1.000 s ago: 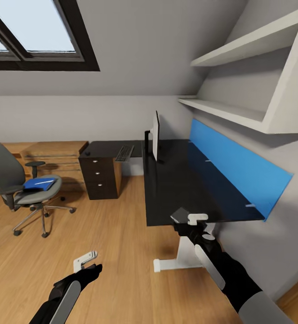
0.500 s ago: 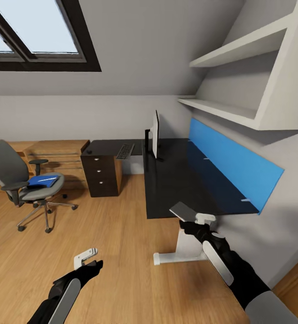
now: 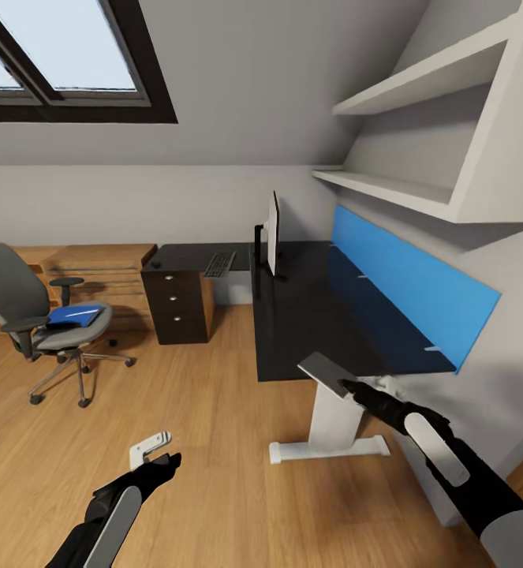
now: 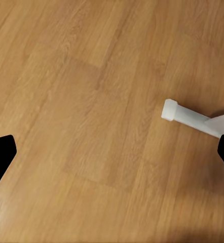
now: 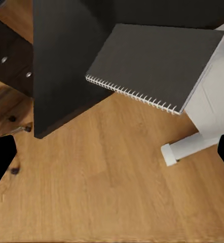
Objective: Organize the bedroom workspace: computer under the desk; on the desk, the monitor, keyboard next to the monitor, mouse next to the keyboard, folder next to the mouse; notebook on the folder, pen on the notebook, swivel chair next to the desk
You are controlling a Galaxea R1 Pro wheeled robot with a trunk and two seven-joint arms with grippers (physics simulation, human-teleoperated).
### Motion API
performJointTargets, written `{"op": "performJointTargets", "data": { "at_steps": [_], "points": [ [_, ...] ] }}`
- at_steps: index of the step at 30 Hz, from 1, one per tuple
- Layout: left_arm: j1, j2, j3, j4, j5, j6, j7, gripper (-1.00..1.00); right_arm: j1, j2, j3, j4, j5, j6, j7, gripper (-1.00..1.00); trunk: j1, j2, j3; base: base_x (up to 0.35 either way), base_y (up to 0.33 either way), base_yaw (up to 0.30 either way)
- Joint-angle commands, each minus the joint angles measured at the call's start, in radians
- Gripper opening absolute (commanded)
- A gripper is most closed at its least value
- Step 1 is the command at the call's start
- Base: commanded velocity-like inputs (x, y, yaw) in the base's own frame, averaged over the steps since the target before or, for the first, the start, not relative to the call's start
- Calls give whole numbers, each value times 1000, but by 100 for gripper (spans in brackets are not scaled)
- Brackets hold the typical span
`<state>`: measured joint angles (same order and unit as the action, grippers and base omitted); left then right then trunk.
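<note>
An attic bedroom set up as a home office: sloped grey ceiling with a skylight [image 3: 56, 59], wood floor [image 3: 214, 442], black worktop [image 3: 308, 315], monitor [image 3: 273, 234], swivel chair [image 3: 44, 323], wall shelves [image 3: 419, 142].

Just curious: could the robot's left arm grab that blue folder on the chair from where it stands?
Probably not. The left gripper hangs over bare floor, well short of the folder on the swivel chair.

Black arms with grey panels, left end effector [image 3: 151, 452] black-fingered.
</note>
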<state>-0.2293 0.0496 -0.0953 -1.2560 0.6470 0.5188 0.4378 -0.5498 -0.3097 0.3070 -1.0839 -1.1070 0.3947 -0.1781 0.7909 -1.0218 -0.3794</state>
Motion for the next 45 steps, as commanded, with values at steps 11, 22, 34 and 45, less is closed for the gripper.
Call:
{"op": "performJointTargets", "data": {
  "at_steps": [11,22,34,45],
  "points": [
    [-1,1,-3,-2,10,1,12,100,-1,-33,-167,109,-338,24,27,100,42,-78,-36,0,0,0],
    [-1,-13,-3,-2,9,-1,14,100,-1,-34,-357,189,-434,122,38,100,85,-155,-70,0,0,0],
    [-1,-20,-3,-17,8,-1,16,100,-1,-28,-376,202,-380,133,50,100,131,-239,-108,0,0,0],
    [-1,-22,-3,-19,7,-1,17,100,-1,-29,-376,203,-377,134,56,100,173,-316,-142,0,0,0]
  ]
}}
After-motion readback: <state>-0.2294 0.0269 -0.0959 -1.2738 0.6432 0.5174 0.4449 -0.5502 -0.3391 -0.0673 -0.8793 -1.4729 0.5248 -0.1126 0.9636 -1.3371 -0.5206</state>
